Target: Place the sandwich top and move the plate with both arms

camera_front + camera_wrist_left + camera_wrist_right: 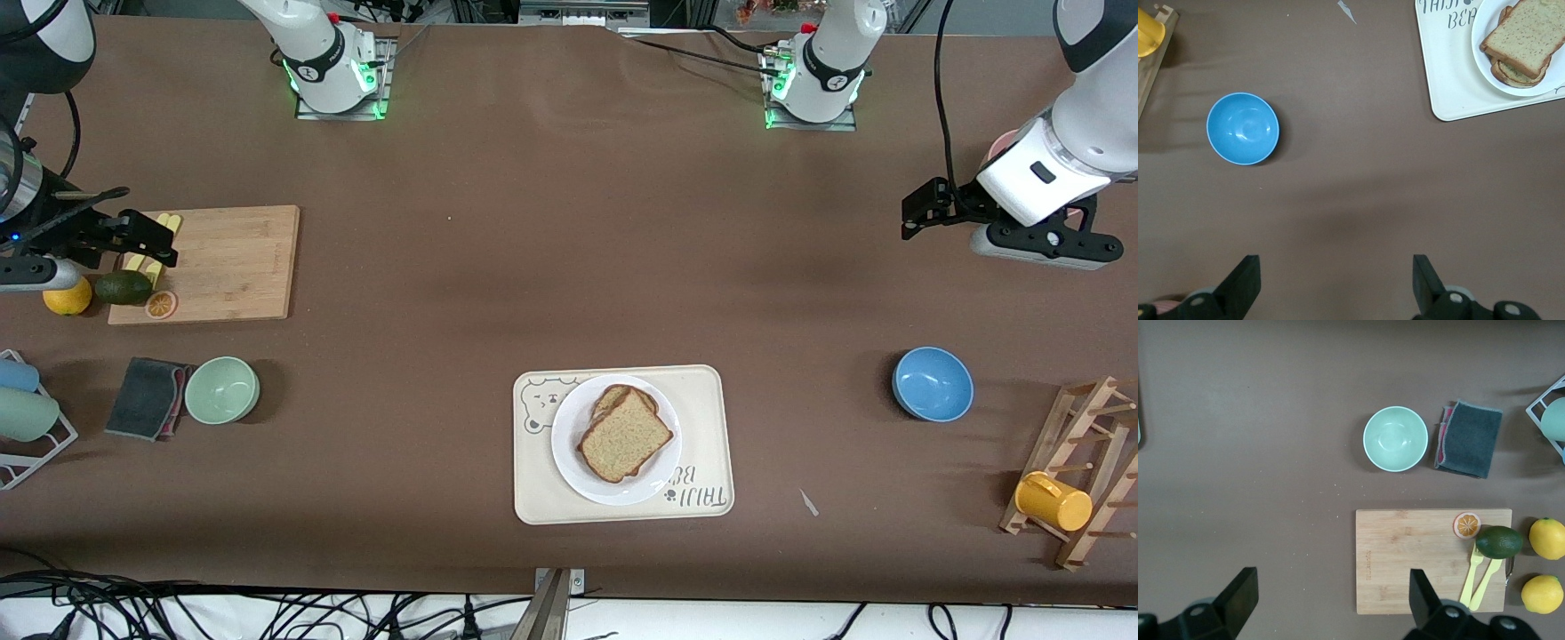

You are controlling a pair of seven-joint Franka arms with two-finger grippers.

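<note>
The sandwich top [626,435] lies on the plate [573,453], stacked a little askew over a second slice [612,397] whose edge shows at the side farther from the front camera. The plate sits on the cream tray with a bear drawing [705,404], which rests on the brown bench [533,231] about midway between the two arms' ends and close to the edge nearest the front camera.

The left tool [1337,283] hangs in the air with its fingers spread wide and nothing between them, over bare bench toward the left arm's end. A blue bowl [932,383] stands on the bench at that end, well apart from the tray, near a wooden rack [1080,458] carrying a yellow mug [1053,501].

The right tool [1331,600] is also up in the air and spread wide, empty, over the edge of a wooden cutting board [233,260] at the right arm's end. By that board are an avocado [124,286], an orange slice [161,305] and a lemon [68,298]. A pale green bowl [221,389] and a folded grey cloth [146,397] lie nearer the front camera than the board.
</note>
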